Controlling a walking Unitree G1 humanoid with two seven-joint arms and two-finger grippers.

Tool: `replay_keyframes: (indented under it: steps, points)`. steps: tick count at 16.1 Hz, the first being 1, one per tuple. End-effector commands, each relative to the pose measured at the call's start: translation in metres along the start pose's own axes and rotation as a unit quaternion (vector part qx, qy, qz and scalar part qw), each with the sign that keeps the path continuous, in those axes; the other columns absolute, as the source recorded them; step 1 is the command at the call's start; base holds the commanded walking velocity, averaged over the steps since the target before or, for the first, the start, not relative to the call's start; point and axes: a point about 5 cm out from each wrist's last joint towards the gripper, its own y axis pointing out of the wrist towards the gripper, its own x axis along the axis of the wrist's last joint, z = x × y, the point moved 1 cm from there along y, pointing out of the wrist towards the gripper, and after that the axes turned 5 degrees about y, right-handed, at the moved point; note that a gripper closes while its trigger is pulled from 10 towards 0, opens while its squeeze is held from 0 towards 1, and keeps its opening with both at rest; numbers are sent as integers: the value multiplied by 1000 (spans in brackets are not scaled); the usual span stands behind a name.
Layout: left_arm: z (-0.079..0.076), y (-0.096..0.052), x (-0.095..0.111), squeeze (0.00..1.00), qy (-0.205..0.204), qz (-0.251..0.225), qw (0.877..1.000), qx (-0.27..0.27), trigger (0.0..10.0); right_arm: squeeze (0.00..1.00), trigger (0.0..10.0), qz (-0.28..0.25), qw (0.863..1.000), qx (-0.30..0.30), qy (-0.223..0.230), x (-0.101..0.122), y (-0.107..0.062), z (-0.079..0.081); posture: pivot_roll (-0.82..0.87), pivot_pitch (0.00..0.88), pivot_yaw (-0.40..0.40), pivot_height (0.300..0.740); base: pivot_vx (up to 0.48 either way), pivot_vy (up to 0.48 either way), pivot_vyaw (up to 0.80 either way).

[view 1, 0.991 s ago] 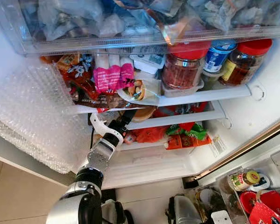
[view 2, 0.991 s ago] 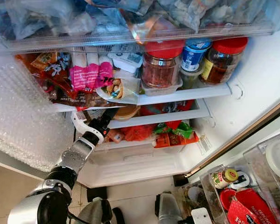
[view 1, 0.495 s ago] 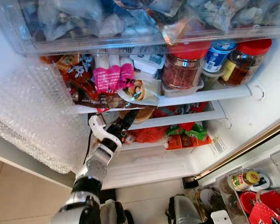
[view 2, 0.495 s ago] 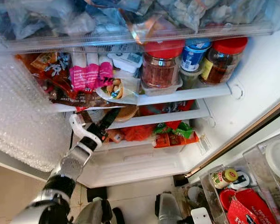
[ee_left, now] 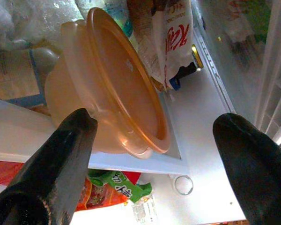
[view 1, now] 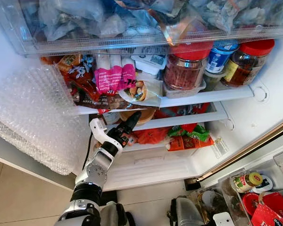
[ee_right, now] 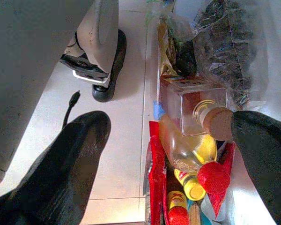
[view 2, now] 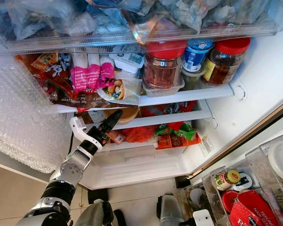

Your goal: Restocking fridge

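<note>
The left gripper (view 1: 130,123) reached into the open fridge, its black fingers (ee_left: 61,159) spread apart and clamped on nothing. Directly ahead of the fingertips sat a translucent orange tub (ee_left: 107,89), upright on a white shelf (ee_left: 196,122). One finger lay close beside the tub's wall; contact could not be confirmed. Beyond the tub stood a white and red packet (ee_left: 171,37). Below the gripper, on the lower shelf, lay a green and orange packet (view 1: 188,137). Above the gripper sat a pink packet (view 1: 114,77), a red-lidded jar (view 1: 185,68), a blue-lidded tub (view 1: 220,57) and a second red-lidded jar (view 1: 245,61). Bubble wrap (view 1: 33,117) covered the space to the gripper's left.

The right gripper (ee_right: 168,154) hung low with fingers spread wide, empty, over a tiled floor (ee_right: 117,154). Just past its fingertips was a glass bottle with a cork (ee_right: 201,115), and red-capped bottles (ee_right: 210,178) lay beside it.
</note>
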Motion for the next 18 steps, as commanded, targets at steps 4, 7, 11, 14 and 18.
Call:
replay_keyframes:
  steps: [4,7,11,14,18]
  points:
    - [1,-3,-2,0,6,11,1000,0,10000,0,10000,26,1000,5,0,-17,-3,2,-199,206,16,664,0,0,0]
    - [1,-3,-2,0,6,11,1000,0,10000,0,10000,26,1000,5,0,-17,-3,2,-199,206,16,664,0,0,0]
    - [2,-17,-10,0,55,28,998,13,10000,0,10000,26,1000,6,0,-17,-3,3,-185,214,20,664,0,0,0]
    - [4,-28,-20,0,110,44,993,29,10000,0,10000,26,1000,9,1,-16,-3,4,-188,214,19,664,0,0,0]
    - [3,-30,-19,0,119,43,991,34,10000,0,10000,26,1000,8,2,-16,-3,4,-189,214,18,664,0,0,0]
